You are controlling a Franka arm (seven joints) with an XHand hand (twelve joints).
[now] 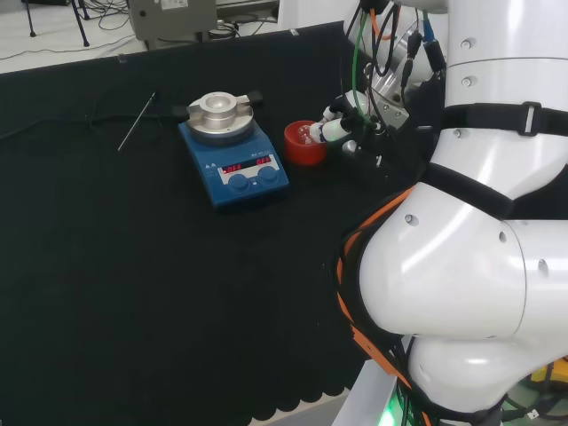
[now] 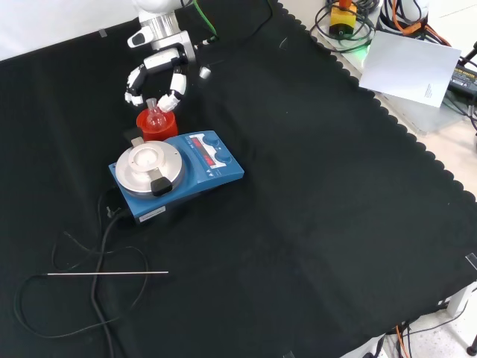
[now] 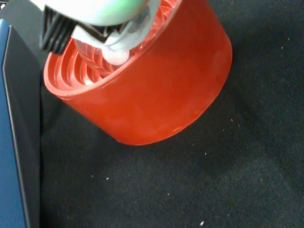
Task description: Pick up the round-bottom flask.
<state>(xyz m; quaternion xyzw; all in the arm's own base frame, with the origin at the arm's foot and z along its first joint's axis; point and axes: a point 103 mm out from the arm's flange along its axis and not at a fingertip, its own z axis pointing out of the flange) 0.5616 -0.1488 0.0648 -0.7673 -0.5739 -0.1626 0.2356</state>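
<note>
Closing in on the flask [image 2: 155,117], I am holding the hand [image 2: 154,77] at its 12 o'clock in the front view, fingers curled either side of the neck but not plainly gripping. It is sitting in the red stand [image 2: 157,127], beside the hotplate [image 2: 177,173]. Best to pinch the neck, then lift straight. Contact is hard to judge through the clear glass.

Head view from behind the arm, front view opposite, both sharing the red stand [image 1: 304,142]; wrist view close.
</note>
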